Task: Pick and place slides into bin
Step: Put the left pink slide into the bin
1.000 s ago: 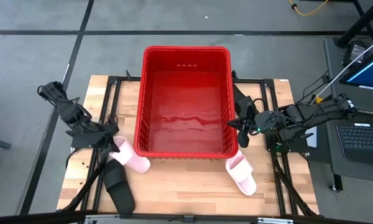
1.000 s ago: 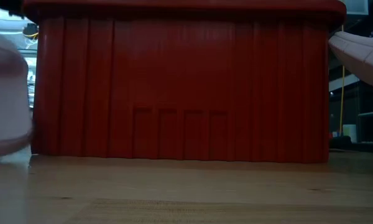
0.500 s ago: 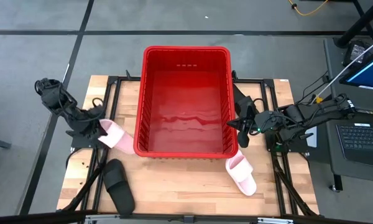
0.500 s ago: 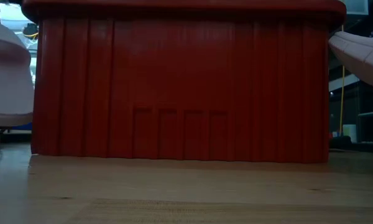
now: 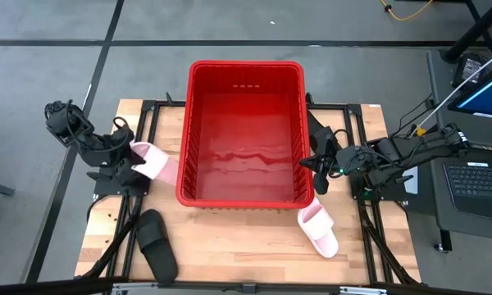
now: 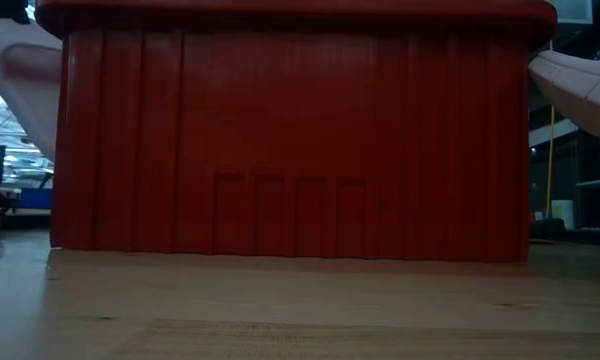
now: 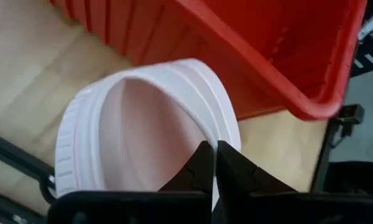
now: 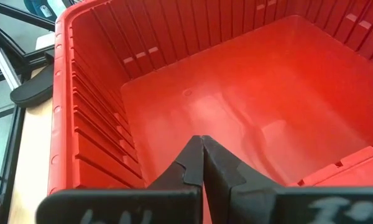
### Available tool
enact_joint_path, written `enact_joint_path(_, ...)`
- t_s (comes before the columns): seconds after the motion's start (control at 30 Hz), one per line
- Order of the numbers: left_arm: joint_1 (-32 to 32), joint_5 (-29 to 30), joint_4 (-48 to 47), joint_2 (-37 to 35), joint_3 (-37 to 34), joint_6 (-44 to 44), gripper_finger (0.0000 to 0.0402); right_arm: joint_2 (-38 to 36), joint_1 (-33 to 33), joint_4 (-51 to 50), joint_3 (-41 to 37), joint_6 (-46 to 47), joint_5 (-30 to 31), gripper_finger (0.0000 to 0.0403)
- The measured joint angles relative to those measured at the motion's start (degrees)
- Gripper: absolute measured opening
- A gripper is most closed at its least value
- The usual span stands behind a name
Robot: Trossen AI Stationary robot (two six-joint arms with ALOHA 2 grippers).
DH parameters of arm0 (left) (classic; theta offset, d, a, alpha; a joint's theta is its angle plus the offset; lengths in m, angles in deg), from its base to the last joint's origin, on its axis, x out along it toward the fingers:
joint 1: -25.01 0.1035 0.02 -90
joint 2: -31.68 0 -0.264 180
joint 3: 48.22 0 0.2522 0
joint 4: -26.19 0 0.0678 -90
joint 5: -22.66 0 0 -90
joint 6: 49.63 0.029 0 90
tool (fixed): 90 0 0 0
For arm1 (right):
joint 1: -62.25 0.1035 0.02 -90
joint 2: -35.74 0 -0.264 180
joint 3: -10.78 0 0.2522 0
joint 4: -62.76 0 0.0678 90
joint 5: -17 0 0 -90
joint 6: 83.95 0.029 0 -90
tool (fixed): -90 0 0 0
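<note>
The red bin (image 5: pixel 244 131) stands mid-table. My left gripper (image 5: pixel 129 157) is shut on a pale pink slide (image 5: pixel 152 162), held up beside the bin's left wall; the slide also shows in the left wrist view (image 7: pixel 143 124) and the low view (image 6: pixel 20 70). My right gripper (image 5: pixel 315 169) is shut and empty at the bin's right rim, near its near corner. A second pink slide (image 5: pixel 318 229) lies on the table in front of the bin's right corner. A black slide (image 5: pixel 156 243) lies flat at the near left. Another black slide (image 5: pixel 316 127) lies right of the bin, partly under my right arm. My left gripper pinches the pink slide's edge (image 7: pixel 202 134) at one end, between its two fingers; whether that edge is sole or strap I cannot tell. The fingers come from the table's left side. The slide is lifted clear of the table and sticks out toward the bin's left wall.
The bin's floor (image 8: pixel 236 118) is bare. Black frame rails (image 5: pixel 148 115) run along both sides of the wooden table. A laptop (image 5: pixel 480 176) and cables sit off the table's right edge. Open wood lies in front of the bin (image 5: pixel 238 238).
My left gripper has carried the pink slide up off the table and toward the far edge, along the bin's left wall. The slide lay near the bin's near-left corner and now hangs clear, higher beside the wall. The right arm kept still.
</note>
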State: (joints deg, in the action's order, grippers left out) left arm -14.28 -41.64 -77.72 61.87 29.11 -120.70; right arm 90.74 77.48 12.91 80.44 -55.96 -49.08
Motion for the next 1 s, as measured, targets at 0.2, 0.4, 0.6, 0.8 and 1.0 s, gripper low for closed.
enact_joint_path(0.2, 0.0, 2.7, 0.0, 0.2, 0.0, 3.0, 0.0002, 0.0, 0.0, 0.7, 0.0, 0.0, 0.0, 0.0006)
enact_joint_path(0.4, 1.8, 2.2, 0.1, 0.2, 0.0, 5.2, 0.0002, 0.0, 0.0, 1.3, 0.0, 0.2, 0.0, 0.0006)
enact_joint_path(0.6, 5.6, -3.8, 0.3, 0.2, 0.0, 7.9, 0.0002, 0.0, 0.0, 1.9, 0.0, 0.2, 0.0, 0.0006)
enact_joint_path(0.8, 7.9, -10.8, 0.2, 0.2, 0.0, 11.0, 0.0002, 0.0, 0.0, 1.8, 0.0, 0.2, 0.0, 0.0006)
enact_joint_path(1.0, 8.3, -15.6, 0.2, 0.2, 0.0, 11.9, 0.0002, 0.0, 0.0, 1.8, 0.0, 0.0, 0.0, 0.0006)
